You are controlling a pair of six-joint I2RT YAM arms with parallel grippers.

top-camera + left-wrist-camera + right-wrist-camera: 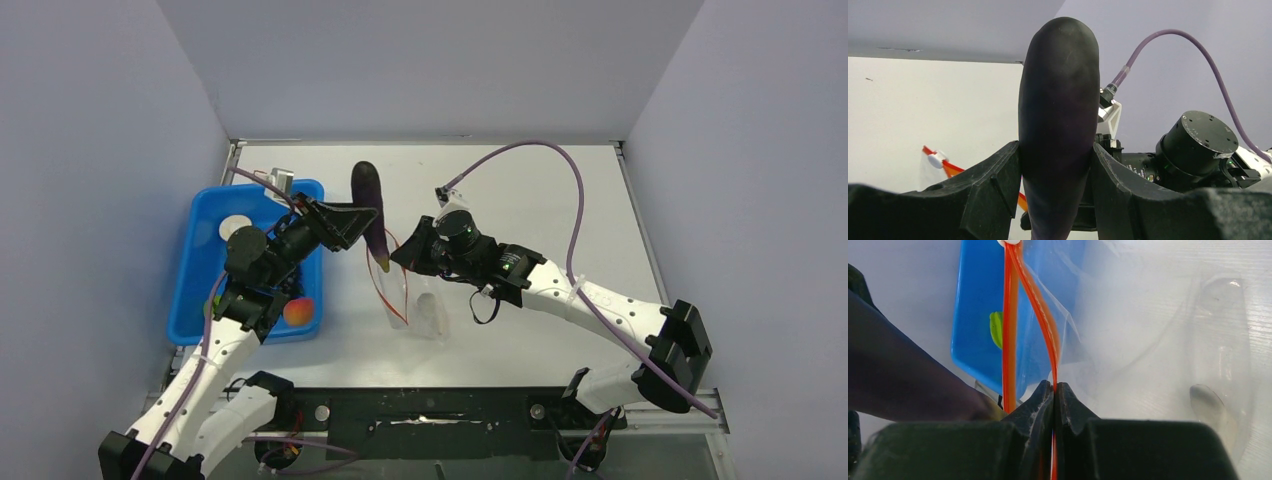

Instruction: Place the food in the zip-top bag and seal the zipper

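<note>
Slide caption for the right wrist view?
Right pincer clamps one lip of the red zipper, holding the clear bag open, dark purple eggplant alongside.

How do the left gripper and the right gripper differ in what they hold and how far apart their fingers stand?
The left gripper holds thick dark purple food, the right gripper the thin red zipper of the zip-top bag. The left gripper's fingers stand wide apart; the right gripper's nearly touch. Both are black and shut on something.
</note>
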